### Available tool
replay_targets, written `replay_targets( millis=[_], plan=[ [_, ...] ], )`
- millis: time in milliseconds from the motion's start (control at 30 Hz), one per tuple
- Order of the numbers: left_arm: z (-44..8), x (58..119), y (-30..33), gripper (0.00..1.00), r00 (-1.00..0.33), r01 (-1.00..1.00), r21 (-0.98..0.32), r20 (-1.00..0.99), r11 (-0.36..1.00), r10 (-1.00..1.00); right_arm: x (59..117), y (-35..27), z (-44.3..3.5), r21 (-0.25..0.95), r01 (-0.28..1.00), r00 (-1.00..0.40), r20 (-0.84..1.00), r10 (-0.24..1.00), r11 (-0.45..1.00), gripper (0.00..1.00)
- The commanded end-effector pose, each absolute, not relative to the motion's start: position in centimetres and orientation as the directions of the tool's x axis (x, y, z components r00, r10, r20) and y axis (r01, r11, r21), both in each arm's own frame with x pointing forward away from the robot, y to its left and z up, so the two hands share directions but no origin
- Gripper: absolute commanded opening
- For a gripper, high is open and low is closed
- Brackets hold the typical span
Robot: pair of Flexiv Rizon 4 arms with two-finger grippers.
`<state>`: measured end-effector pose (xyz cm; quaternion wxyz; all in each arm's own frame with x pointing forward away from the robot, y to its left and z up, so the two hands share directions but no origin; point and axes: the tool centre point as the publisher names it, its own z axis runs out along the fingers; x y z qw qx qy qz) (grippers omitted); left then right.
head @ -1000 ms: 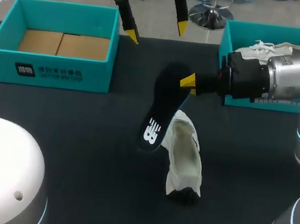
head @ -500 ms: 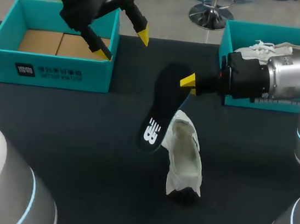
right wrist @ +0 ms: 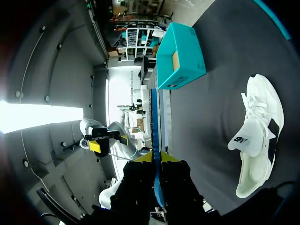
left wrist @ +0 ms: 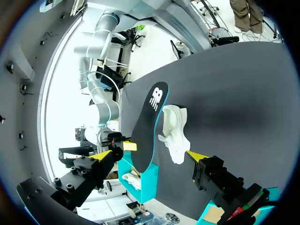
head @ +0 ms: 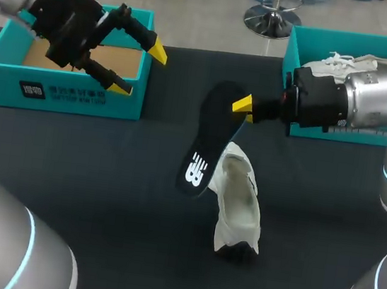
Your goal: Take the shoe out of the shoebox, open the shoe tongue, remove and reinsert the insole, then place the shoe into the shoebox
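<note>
Insole (head: 208,143), black with a white logo, hangs clenched at one end in our right claw (head: 244,108), whose yellow tips pinch it from both sides. In the right wrist view we see it edge-on between the fingers. From the claw the insole slants down, and its logo end hangs just beside the white shoe (head: 239,207); we cannot tell whether the two touch. The white shoe lies on the dark counter (head: 104,175), between two teal boxes. Behind our right arm stands the right shoebox (head: 314,39), with a second white shoe (head: 347,63) inside. Our left claw (head: 139,70) is released, fingers spread wide, over the front right corner of the left shoebox (head: 72,93), well apart from the insole.
</note>
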<state>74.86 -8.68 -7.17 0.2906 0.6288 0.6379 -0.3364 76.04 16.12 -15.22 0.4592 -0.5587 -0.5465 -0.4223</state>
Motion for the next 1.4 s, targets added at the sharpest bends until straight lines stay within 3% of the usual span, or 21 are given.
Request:
replay_targets(
  millis=[33,233,433,700,1033,1400],
  plan=[
    [-7.6,74.7,-8.6,1.00,-0.042,0.998,-0.059,-0.842,-0.014,0.538,76.1,16.3,-15.3,-0.052,0.998,0.047,0.973,0.224,0.019,0.00],
    [-7.6,74.7,-8.6,1.00,-0.042,0.998,-0.059,-0.842,-0.014,0.538,76.1,16.3,-15.3,-0.052,0.998,0.047,0.973,0.224,0.019,0.00],
    [-8.1,73.5,-7.6,1.00,0.126,0.992,0.126,-0.928,-0.024,0.351,76.1,16.3,-15.3,-0.052,0.998,0.047,0.973,0.224,0.019,0.00],
    [-8.8,72.4,-7.2,1.00,0.169,0.982,0.182,-0.963,0.045,0.208,76.1,16.3,-15.3,-0.052,0.998,0.047,0.973,0.224,0.019,0.00],
    [-10.9,73.8,-10.2,1.00,0.097,0.991,0.117,-0.966,0.068,0.239,76.1,16.3,-15.3,-0.052,0.998,0.047,0.973,0.224,0.019,0.00],
    [-13.0,74.5,-15.2,1.00,-0.076,0.996,-0.067,-0.977,0.050,0.200,76.1,16.3,-15.3,-0.052,0.998,0.047,0.973,0.224,0.019,0.00]
  ],
)
